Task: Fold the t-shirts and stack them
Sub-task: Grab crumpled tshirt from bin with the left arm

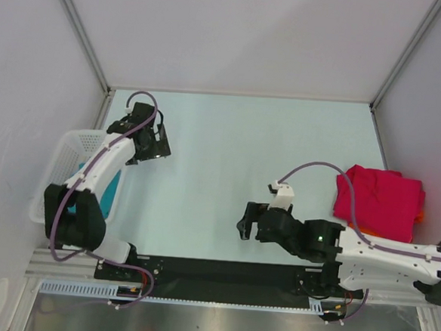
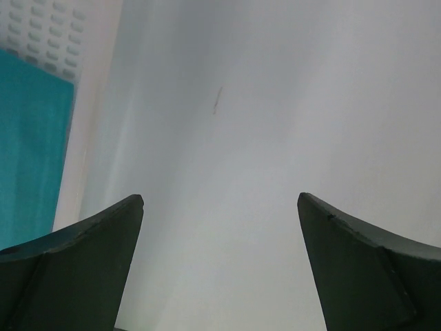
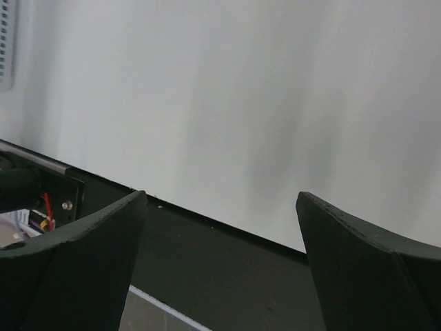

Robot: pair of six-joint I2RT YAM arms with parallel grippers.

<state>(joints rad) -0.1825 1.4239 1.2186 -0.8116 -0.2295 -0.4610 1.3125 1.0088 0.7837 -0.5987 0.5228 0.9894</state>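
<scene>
A teal t-shirt (image 1: pixel 106 193) lies in the white mesh basket (image 1: pixel 60 156) at the left; it also shows in the left wrist view (image 2: pixel 31 145) by the basket wall (image 2: pixel 48 34). A folded crimson-pink t-shirt (image 1: pixel 378 201) lies at the right of the table, with an orange t-shirt's edge (image 1: pixel 421 214) showing under it. My left gripper (image 1: pixel 155 144) (image 2: pixel 220 207) is open and empty above bare table, just right of the basket. My right gripper (image 1: pixel 248 226) (image 3: pixel 220 207) is open and empty near the table's front edge, left of the pink shirt.
The pale table (image 1: pixel 236 159) is walled by white panels at the back and both sides. A black strip (image 3: pixel 227 262) runs along the near edge below my right gripper. A purple cable loops over each arm.
</scene>
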